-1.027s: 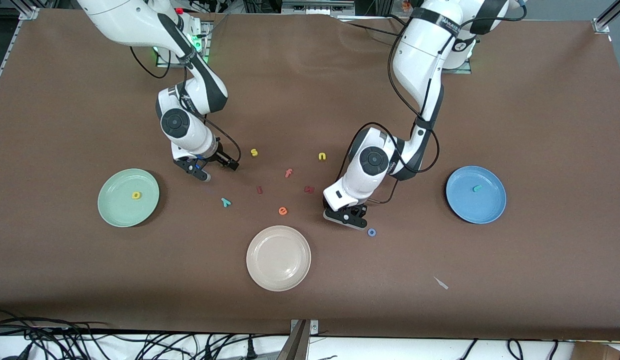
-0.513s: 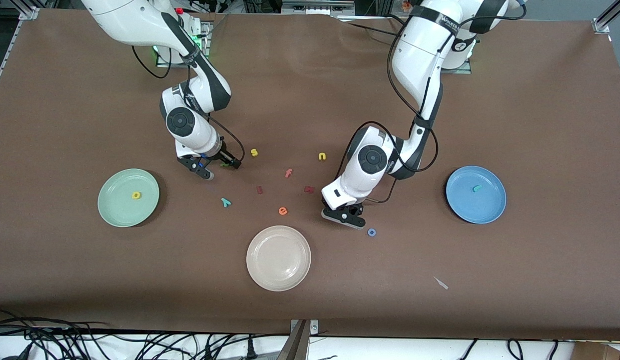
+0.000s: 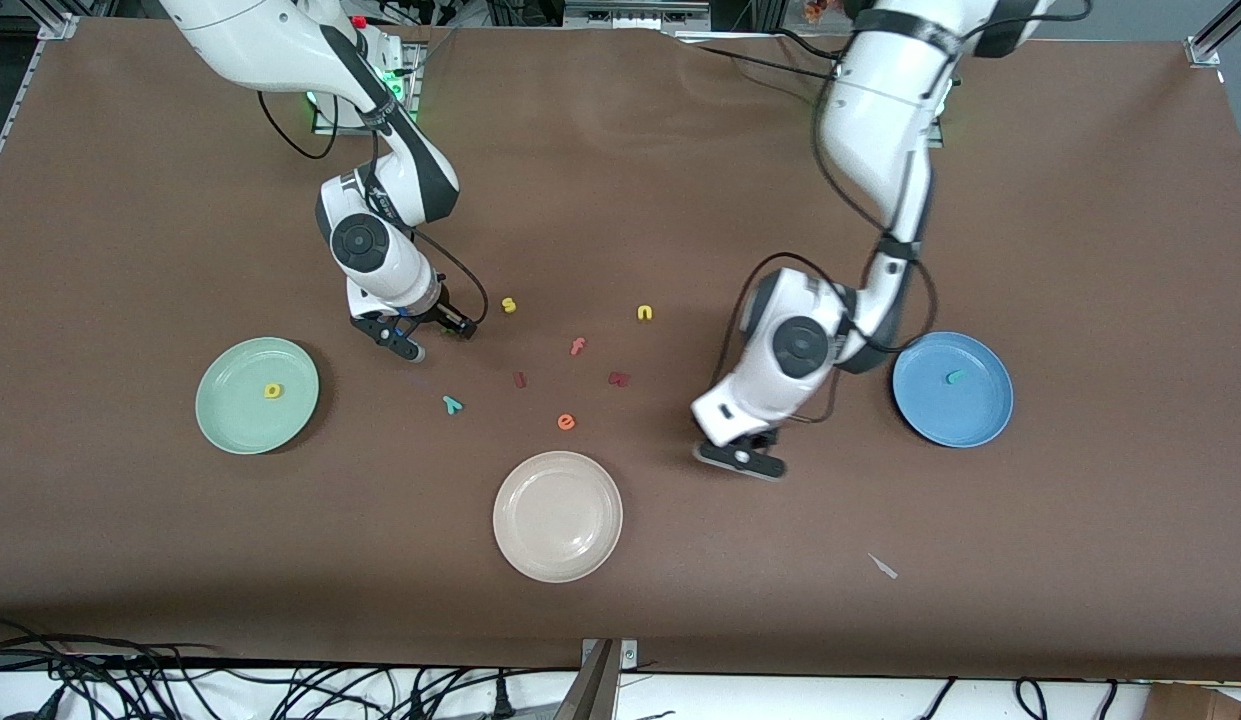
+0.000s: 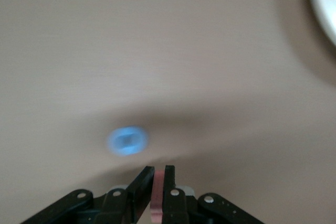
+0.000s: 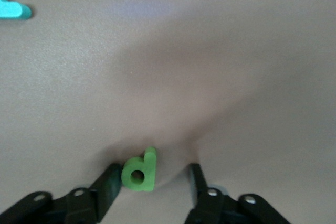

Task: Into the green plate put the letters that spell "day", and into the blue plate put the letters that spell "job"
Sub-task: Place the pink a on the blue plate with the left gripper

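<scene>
Brown table [image 3: 620, 600] holds cream-white plate [image 3: 557, 516].

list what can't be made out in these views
blue "o": blurred in left wrist view; in front view the left gripper covers it.
pinkish piece in left gripper's shut jaws: they hide most, letter unreadable.
green letter between right gripper's open jaws: too small to read in front view.

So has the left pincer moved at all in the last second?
Yes. The left pincer, shut on a pinkish-red letter, has shifted toward the blue plate, away from the cream plate.
</scene>
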